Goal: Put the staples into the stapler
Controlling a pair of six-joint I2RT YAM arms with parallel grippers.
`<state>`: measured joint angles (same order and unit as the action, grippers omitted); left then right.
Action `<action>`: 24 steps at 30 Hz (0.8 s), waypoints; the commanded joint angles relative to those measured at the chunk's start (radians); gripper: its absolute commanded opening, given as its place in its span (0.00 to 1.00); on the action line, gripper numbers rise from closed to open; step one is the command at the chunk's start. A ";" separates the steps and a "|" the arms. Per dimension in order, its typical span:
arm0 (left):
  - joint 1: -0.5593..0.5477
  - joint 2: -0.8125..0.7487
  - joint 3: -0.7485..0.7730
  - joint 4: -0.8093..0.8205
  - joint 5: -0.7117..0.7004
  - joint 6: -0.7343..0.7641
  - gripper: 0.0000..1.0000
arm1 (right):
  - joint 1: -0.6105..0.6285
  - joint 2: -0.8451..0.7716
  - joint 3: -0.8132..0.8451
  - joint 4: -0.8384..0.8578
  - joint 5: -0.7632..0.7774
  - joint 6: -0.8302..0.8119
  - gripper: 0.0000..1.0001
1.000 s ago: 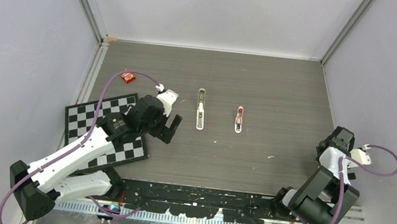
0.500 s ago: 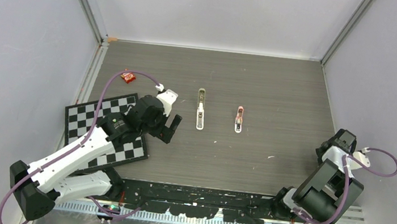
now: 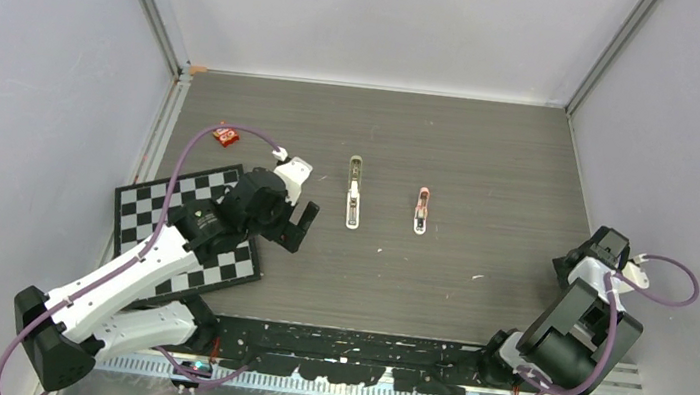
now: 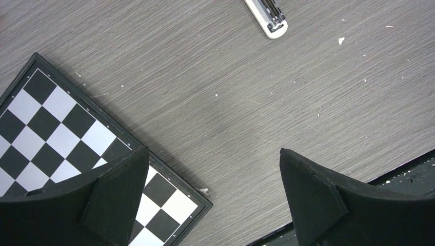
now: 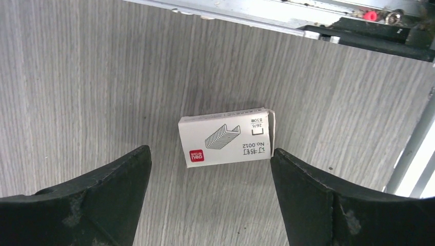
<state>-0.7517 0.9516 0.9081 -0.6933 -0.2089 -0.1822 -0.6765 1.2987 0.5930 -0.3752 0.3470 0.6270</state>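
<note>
The pale stapler (image 3: 354,198) lies lengthwise mid-table, its dark end pointing away; its near tip shows at the top of the left wrist view (image 4: 268,16). My left gripper (image 3: 301,225) is open and empty, left of the stapler, over the checkerboard's corner (image 4: 213,149). My right gripper (image 3: 579,266) is at the table's right edge, open, and straddles a white staple box (image 5: 224,136) that lies flat on the table (image 5: 210,149). The box is hidden under the arm in the top view. No loose silvery strip of staples shows.
A smaller pink stapler-like object (image 3: 422,209) lies right of the stapler. A black-and-white checkerboard (image 3: 163,210) lies at the left, also seen in the left wrist view (image 4: 56,128). A small red item (image 3: 226,135) sits at the back left. Walls enclose three sides.
My right arm has drawn slightly toward the near right edge and lowered. My left arm has barely shifted. The stapler and pink object have not moved.
</note>
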 commanded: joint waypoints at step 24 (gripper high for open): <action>-0.002 -0.015 0.014 0.012 -0.009 0.010 1.00 | 0.002 0.024 0.059 0.029 -0.034 -0.034 0.99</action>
<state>-0.7517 0.9512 0.9081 -0.6937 -0.2089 -0.1783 -0.6739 1.3312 0.6209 -0.3462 0.2558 0.5854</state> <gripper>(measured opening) 0.996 0.988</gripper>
